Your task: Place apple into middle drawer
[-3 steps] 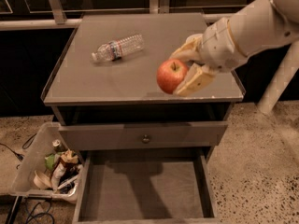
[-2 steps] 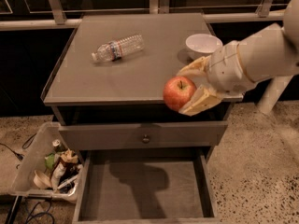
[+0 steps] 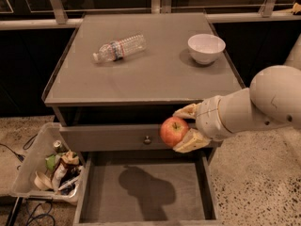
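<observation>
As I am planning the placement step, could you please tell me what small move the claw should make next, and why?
Probably lower straight down a little. The claw is shut on the apple, which hangs in front of the knobbed front, above the open drawer, whose floor is bare beneath it.

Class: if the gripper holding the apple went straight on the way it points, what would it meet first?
Likely nothing close: the gripper, shut on the apple, points left along the knobbed drawer front, above the open middle drawer; depth unclear.
</observation>
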You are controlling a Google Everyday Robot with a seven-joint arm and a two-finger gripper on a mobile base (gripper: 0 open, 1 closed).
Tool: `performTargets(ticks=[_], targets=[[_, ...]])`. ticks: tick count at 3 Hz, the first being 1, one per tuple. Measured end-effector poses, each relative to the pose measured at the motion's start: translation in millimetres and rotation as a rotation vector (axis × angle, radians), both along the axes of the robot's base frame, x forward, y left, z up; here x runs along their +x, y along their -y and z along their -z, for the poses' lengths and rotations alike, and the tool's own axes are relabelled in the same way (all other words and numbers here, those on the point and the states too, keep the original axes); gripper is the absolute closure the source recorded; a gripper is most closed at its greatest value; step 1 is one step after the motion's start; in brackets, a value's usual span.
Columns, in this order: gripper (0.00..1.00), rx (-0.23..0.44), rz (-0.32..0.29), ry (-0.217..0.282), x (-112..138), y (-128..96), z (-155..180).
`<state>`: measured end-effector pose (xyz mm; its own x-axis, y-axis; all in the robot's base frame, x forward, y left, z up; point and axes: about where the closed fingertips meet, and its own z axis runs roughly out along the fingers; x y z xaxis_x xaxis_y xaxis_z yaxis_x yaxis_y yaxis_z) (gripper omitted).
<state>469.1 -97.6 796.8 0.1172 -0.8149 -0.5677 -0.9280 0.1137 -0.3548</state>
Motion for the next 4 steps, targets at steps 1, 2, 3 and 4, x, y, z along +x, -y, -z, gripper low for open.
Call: performTargets(ticks=[1,2,3,4], targets=[[1.00,0.000,-0.001,0.000,0,0,0],[1.00,0.029,0.009,-0.052,-6,0,31],[1.00,0.088,0.046,-0.124,-13,5,89],[1.00,0.138,0.094,-0.159,-18,9,140]])
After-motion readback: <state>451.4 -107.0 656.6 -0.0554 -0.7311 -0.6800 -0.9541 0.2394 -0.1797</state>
